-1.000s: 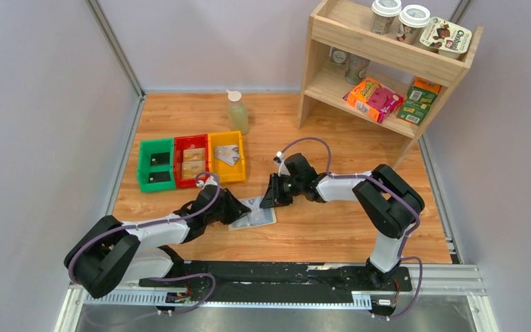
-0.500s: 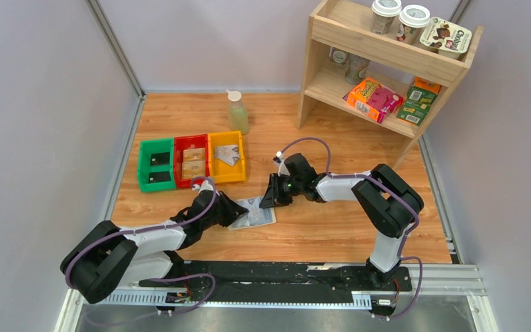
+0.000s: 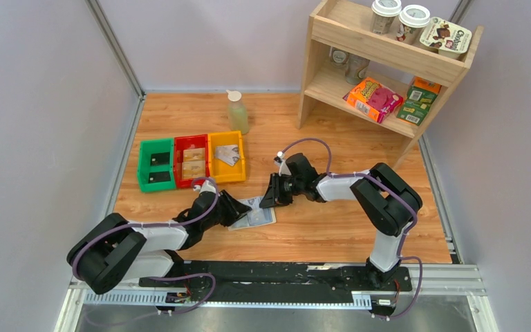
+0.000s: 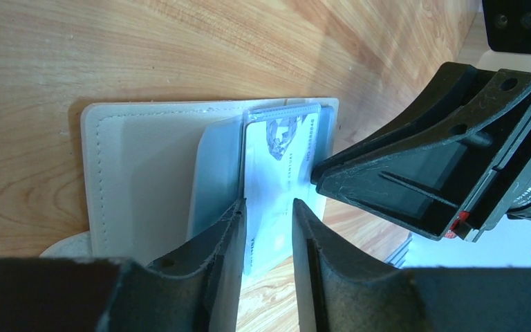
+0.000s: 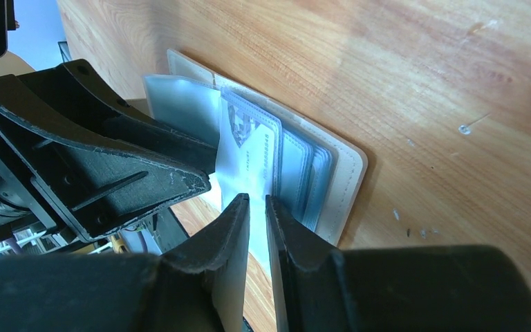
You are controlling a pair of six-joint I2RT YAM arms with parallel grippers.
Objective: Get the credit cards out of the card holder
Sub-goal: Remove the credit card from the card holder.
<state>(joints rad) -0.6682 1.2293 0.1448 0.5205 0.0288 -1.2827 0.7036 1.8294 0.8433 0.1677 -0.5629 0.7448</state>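
The wooden desk (image 3: 332,235) is carrying everything. The card holder (image 3: 256,214) is lying open and flat near the middle of it. To the left, a green bin (image 3: 142,166), a red bin (image 3: 191,140) and a yellow bin (image 3: 242,162) are sitting side by side in a touching row. A pale green bottle (image 3: 236,114) is standing upright just behind them, and a wooden shelf unit (image 3: 311,90) is standing at the right rear.

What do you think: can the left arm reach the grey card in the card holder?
Probably yes: the left gripper is open at the grey card; the right gripper is on the card holder, off to one side.
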